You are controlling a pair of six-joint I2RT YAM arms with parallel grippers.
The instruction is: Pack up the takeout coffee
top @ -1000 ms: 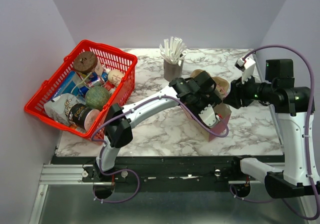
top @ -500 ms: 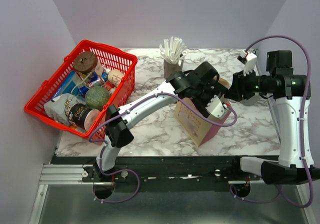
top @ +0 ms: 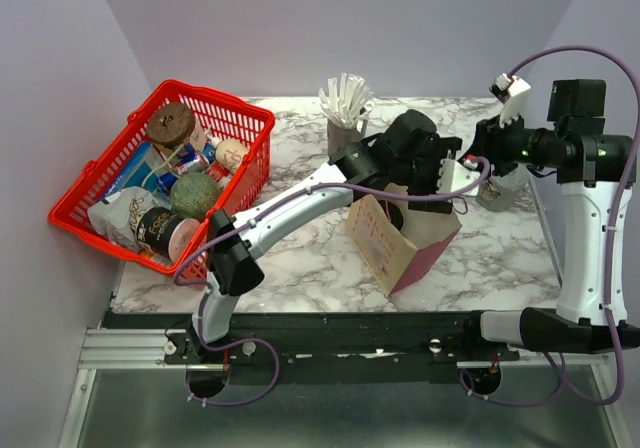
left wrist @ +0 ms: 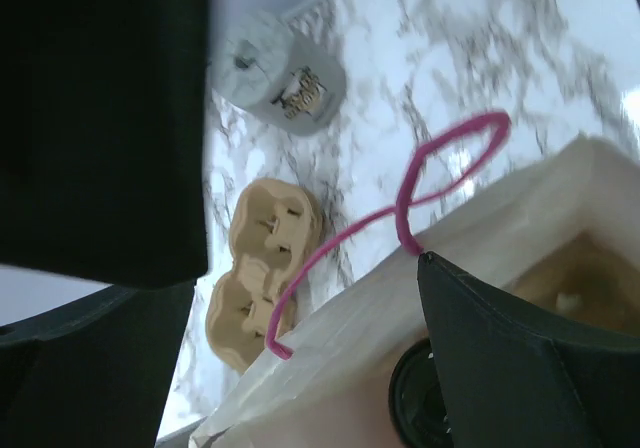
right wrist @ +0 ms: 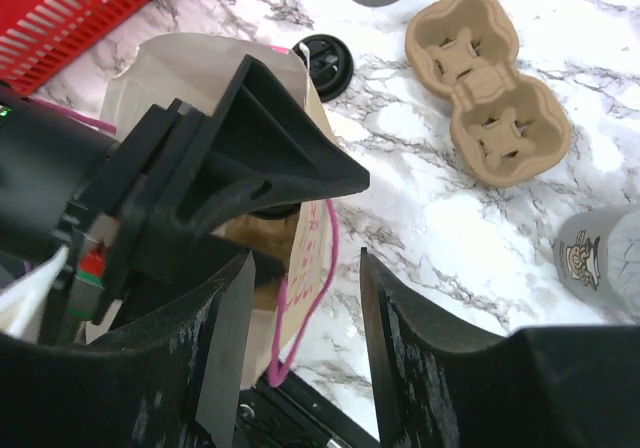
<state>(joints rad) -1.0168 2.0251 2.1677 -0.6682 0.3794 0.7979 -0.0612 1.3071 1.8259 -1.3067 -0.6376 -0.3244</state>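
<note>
Packing step, lid not yet in. The left gripper (top: 450,176) hangs over the mouth of the pink-handled paper bag (top: 385,243), jaws wide open and empty. The right gripper (right wrist: 305,268) has its jaws parted, also empty. A tan form inside the bag is probably the paper cup (left wrist: 575,286). The black lid (right wrist: 322,65) lies on the tabletop (top: 310,258) just beside the bag. The next move likely calls for an edge pinch on it.

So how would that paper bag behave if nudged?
Probably light and apt to tip or slide: the paper bag stands tall on a smooth marble table. Its thin walls look floppy, likely buckling under the left fingers. The pink cord handle seems limp.
</note>
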